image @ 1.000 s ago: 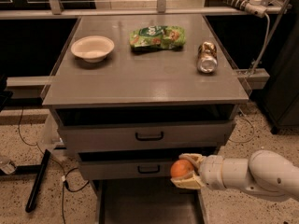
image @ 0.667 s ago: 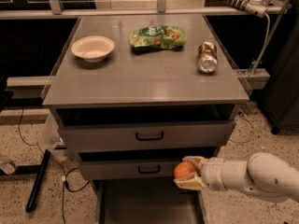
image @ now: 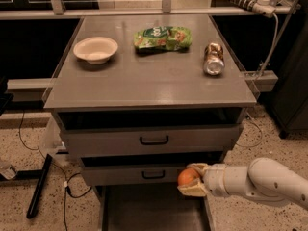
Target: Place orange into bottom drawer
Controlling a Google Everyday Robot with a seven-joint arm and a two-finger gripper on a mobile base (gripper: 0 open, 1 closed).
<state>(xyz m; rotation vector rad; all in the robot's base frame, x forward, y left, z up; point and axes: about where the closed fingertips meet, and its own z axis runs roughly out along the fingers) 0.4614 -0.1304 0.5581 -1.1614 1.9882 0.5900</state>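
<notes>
Orange [image: 186, 177] is seen pinched between the pale fingers of the gripper [image: 192, 179], which is reached in from 3 o'clock at the lower right of the camera view, one finger above the fruit and one below it. The fruit is held off the ground, just in front of the lower drawer front [image: 120, 176] and beside its black handle, over the far right corner of the bottom drawer [image: 144, 211], which is pulled open at 6 o'clock with a bare grey floor showing. Against the view a second ago, the fruit and gripper are found shifted a little toward 4 o'clock, nearer the drawer's right wall and slightly lower; since the later of the two earlier views almost nothing has been moved. The carry is judged all but finished, with the lowering and release not yet done. A short descent toward 6 o'clock is thought to be needed before the fingers are spread, and a roll across the flat floor may be expected of a round fruit. On the desk [image: 154, 88], the white bowl [image: 96, 49] at 10 o'clock, the green bag [image: 162, 37] at 12 and the can [image: 214, 59] at 2 are left unchanged.
</notes>
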